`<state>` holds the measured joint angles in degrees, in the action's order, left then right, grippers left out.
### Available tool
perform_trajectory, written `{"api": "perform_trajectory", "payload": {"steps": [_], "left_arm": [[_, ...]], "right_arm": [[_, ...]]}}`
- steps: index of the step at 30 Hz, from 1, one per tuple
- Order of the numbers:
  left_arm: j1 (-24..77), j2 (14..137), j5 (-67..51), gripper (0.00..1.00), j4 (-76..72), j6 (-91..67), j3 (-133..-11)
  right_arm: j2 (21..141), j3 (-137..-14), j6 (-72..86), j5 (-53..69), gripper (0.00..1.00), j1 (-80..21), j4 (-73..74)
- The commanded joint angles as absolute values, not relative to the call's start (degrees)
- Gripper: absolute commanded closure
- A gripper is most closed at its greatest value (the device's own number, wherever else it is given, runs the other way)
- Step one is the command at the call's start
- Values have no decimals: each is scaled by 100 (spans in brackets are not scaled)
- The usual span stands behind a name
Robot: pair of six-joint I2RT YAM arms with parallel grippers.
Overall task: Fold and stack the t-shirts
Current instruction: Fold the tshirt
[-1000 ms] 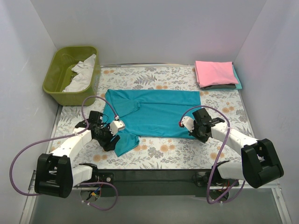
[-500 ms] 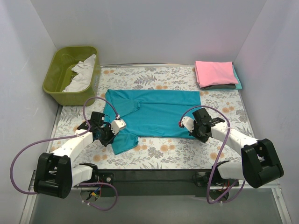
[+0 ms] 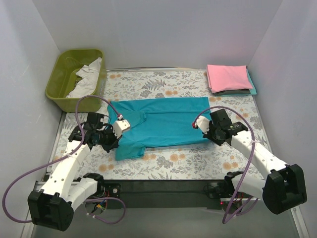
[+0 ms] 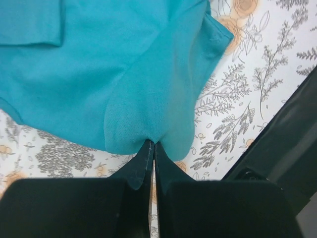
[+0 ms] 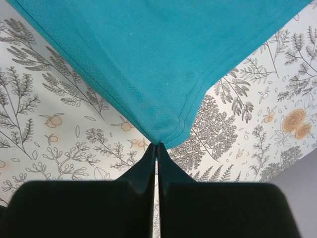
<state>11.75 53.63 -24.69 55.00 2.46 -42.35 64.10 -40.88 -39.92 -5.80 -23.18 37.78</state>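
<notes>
A teal t-shirt (image 3: 163, 121) lies spread across the middle of the floral table cloth. My left gripper (image 3: 113, 140) is shut on its near left edge, and the cloth bunches up from the black fingertips (image 4: 152, 145). My right gripper (image 3: 210, 134) is shut on the near right hem corner of the teal t-shirt (image 5: 163, 64), its tips (image 5: 157, 145) pinching the stitched corner. Both held edges are lifted off the table. A folded pink t-shirt (image 3: 228, 77) tops a small stack at the back right.
An olive-green tub (image 3: 67, 91) with white cloth (image 3: 88, 79) in it stands at the back left. White walls close in the left, back and right. A dark strip (image 3: 163, 186) runs along the near table edge between the arm bases.
The left gripper closed on the shirt's near left edge. Both arms then rose almost straight up, lifting the near edge of the teal t-shirt and narrowing its spread.
</notes>
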Motion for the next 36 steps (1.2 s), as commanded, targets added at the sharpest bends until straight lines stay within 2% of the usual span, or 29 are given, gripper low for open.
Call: {"api": "perform_trajectory", "payload": {"steps": [1,9,24,36], "left_arm": [[1090,5554,-2479,100,5520,44,-4824],[422,7381,-2540,100,4307,-316,-6133],[316,9026,-2400,100,3270,-650,-7066],[316,10001,-2373,100,2831,-826,-7418]], "right_arm": [[6459,-4525,-4297,-528,99,-2049,3946],[7733,-5721,-4702,-229,99,-1591,3674],[9684,-7162,-4966,-62,99,-1275,3322],[10546,-7681,-5001,-61,99,-1125,3234]]}}
